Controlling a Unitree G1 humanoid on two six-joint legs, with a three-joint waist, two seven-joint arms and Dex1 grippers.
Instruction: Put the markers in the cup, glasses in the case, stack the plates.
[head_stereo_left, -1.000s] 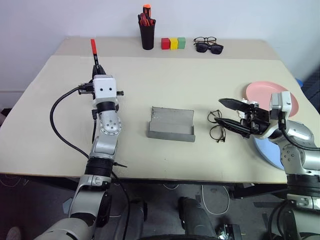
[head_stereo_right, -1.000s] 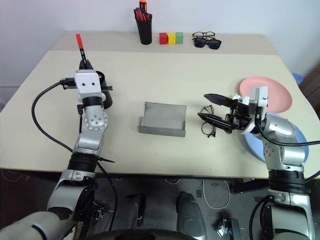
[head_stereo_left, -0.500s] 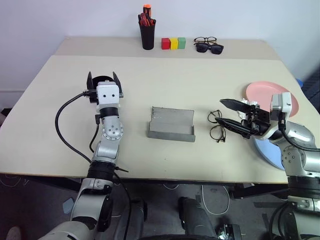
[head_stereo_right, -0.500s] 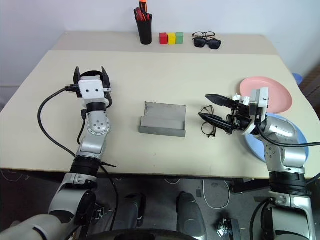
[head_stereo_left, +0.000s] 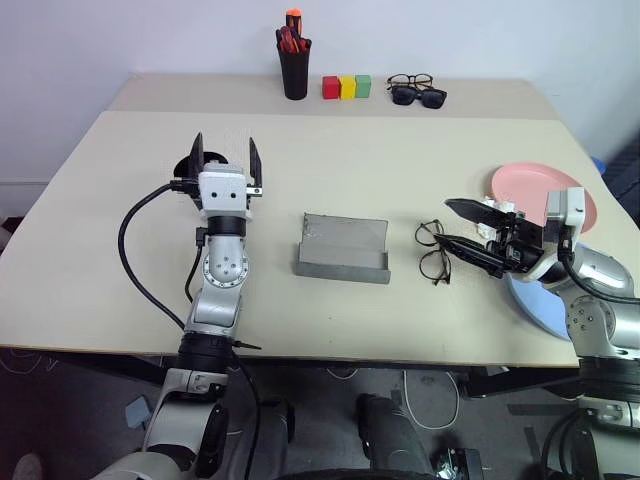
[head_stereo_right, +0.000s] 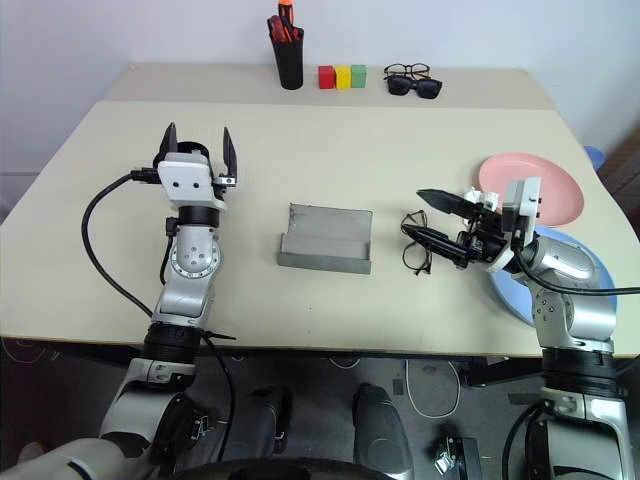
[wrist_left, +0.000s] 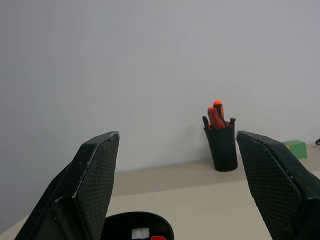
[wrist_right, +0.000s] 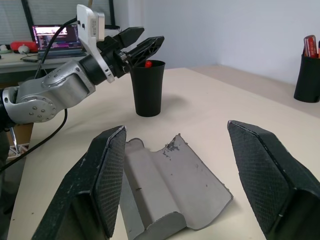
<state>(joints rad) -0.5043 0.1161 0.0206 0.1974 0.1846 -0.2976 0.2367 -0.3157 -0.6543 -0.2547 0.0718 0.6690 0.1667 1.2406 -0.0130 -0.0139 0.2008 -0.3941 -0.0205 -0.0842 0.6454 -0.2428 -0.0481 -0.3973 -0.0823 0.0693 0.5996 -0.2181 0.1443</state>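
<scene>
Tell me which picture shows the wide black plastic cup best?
The right wrist view: the whole wide black plastic cup stands upright on the table, a red marker tip poking out. The left wrist view catches just its rim. In both eye views the left gripper covers most of it.

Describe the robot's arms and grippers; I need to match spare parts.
Both arms are silver-grey metal with round joints and black collars. Each wrist carries a white boxy block. The left gripper and right gripper each have two black tapered fingers with cross-hatched pads. A black cable loops beside the left arm.
</scene>
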